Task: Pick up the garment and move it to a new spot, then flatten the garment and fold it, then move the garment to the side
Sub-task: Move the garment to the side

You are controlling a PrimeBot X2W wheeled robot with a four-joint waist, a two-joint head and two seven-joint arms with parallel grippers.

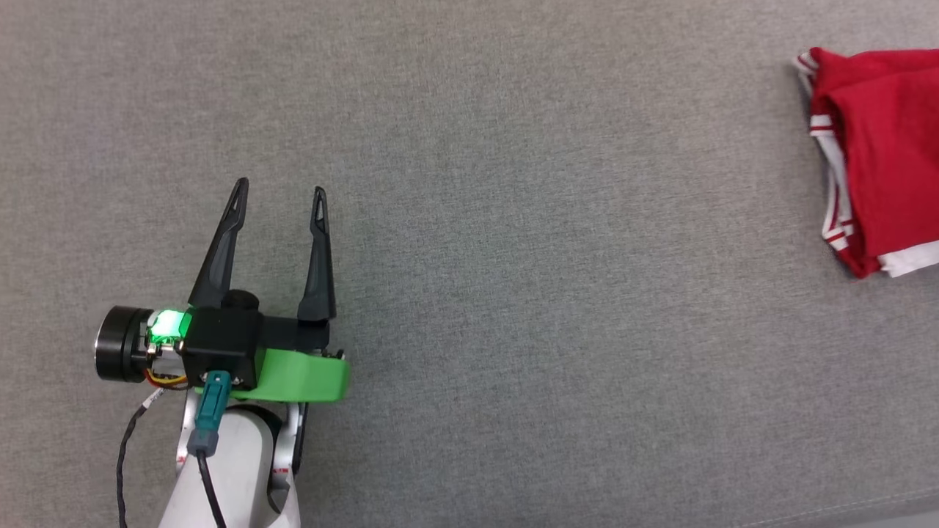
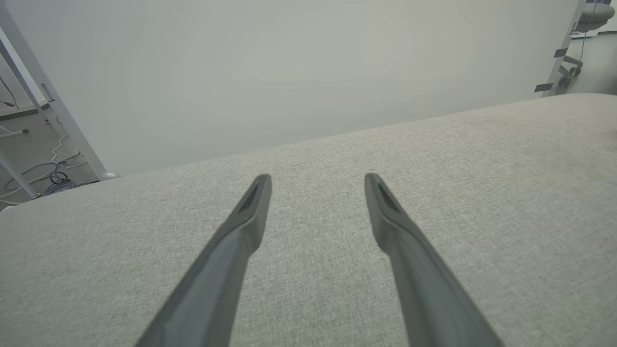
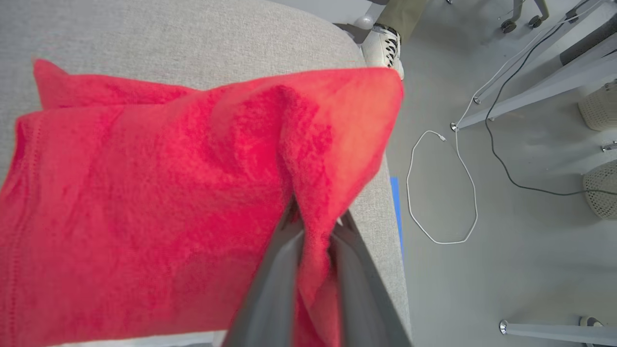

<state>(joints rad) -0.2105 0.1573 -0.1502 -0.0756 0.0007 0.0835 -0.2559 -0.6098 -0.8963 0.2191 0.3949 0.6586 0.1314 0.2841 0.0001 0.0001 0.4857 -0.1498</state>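
While the left pincer (image 1: 281, 188) gapes empty, the right pincer (image 3: 315, 214) pinches the single red garment (image 1: 888, 147).

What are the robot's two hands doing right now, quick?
Left gripper: open, holding nothing.
Right gripper: closed on the red garment.
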